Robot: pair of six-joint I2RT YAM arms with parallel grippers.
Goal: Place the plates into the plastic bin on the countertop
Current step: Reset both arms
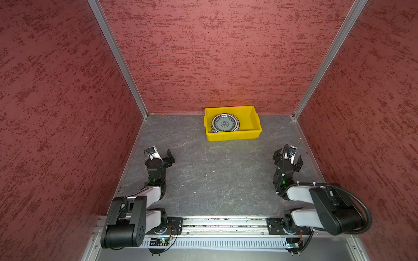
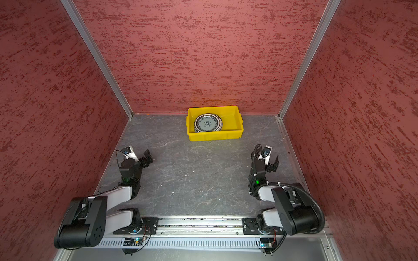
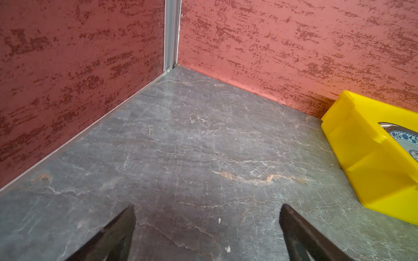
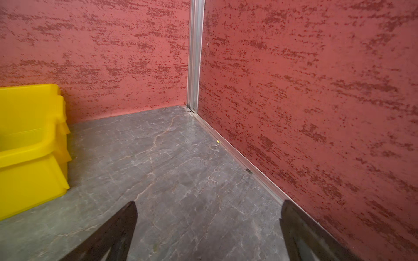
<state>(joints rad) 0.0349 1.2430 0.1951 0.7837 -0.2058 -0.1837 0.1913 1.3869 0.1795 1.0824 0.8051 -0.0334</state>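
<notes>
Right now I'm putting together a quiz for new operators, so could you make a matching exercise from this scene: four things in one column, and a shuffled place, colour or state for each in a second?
Column one
1. plastic bin
2. plates
3. left tool
4. countertop

Column two
A. stacked inside the bin
B. open, holding nothing
C. bright yellow
D. dark grey with pale veins

Pairs: 1-C, 2-A, 3-B, 4-D

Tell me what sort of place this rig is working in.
Probably a staged kitchen-counter test booth, not a real kitchen: red textured wall panels in aluminium framing, a dark grey stone-look countertop, and a bright yellow plastic bin holding round patterned plates.
</notes>
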